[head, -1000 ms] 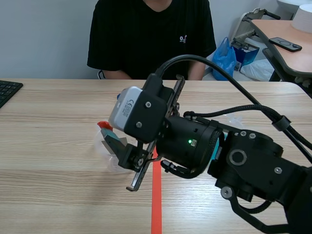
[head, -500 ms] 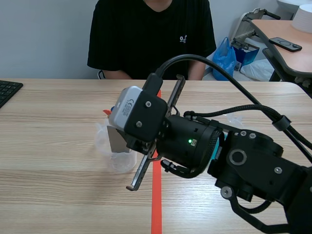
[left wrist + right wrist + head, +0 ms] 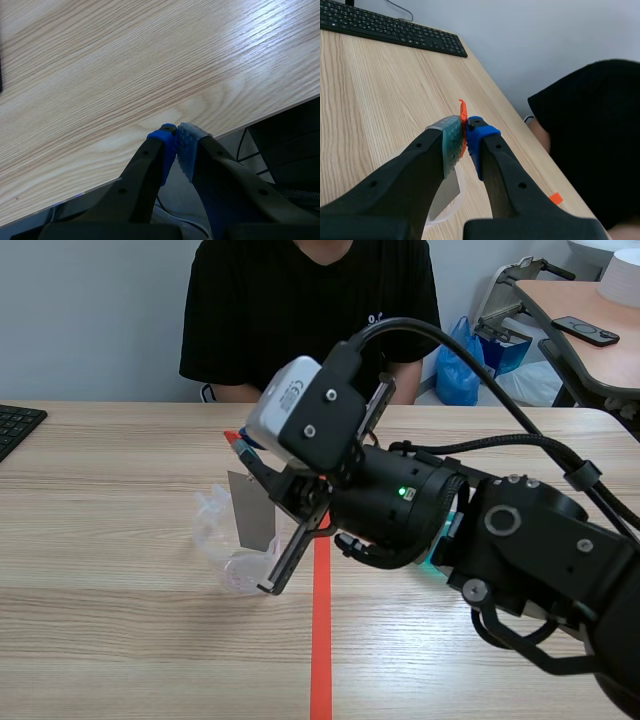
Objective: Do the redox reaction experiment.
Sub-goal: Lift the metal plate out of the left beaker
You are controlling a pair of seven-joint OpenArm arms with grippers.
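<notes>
Right gripper (image 3: 465, 129) is clamped on an orange clip (image 3: 462, 107) (pads nearly meeting); below it, the clip's grey metal strip (image 3: 252, 510) dips into a clear cup (image 3: 212, 532) mid-table.

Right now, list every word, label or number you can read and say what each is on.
None can be read outright.
Label on the wrist camera: print too small to read.
White print on the person's black shirt: mostly hidden by a cable.
Keyboard keys: too small.
</notes>
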